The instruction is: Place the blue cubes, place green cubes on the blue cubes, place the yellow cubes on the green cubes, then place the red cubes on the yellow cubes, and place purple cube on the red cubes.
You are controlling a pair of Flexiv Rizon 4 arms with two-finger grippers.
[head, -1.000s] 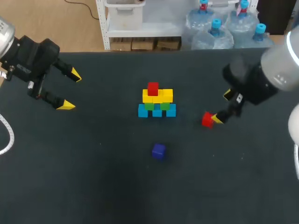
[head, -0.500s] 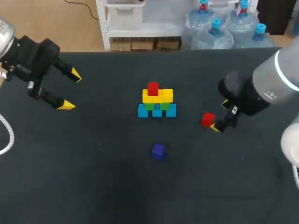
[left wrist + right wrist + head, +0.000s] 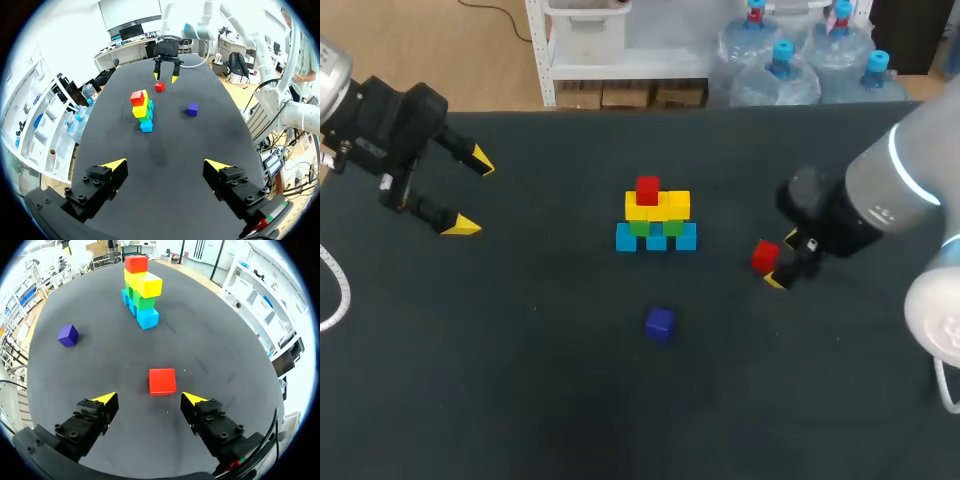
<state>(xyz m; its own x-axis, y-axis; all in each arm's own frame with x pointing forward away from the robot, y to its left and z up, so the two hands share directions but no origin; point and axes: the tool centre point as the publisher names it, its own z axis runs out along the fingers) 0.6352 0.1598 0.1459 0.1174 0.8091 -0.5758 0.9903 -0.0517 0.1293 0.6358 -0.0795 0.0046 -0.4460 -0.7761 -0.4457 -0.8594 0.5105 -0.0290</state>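
Note:
A stack stands mid-table: blue cubes (image 3: 656, 238) at the base, green cubes (image 3: 655, 227) on them, yellow cubes (image 3: 658, 206) above, and one red cube (image 3: 647, 190) on top. A second red cube (image 3: 765, 256) lies loose to its right. My right gripper (image 3: 782, 260) is open just right of that cube. In the right wrist view the loose red cube (image 3: 162, 381) sits just ahead of the right gripper (image 3: 149, 399), in line with the gap and untouched. A purple cube (image 3: 660, 323) lies in front of the stack. My left gripper (image 3: 470, 193) hangs open and empty at the far left.
In the left wrist view the stack (image 3: 142, 107), the purple cube (image 3: 192, 109) and the right gripper (image 3: 165, 76) over the loose red cube (image 3: 159, 87) all lie well ahead of my left gripper (image 3: 165, 165). The dark tabletop (image 3: 520, 380) spreads around them.
My right arm has moved down, bringing its fingertips to either side of the loose red cube, and the fingers have narrowed a little. The left arm has not moved.

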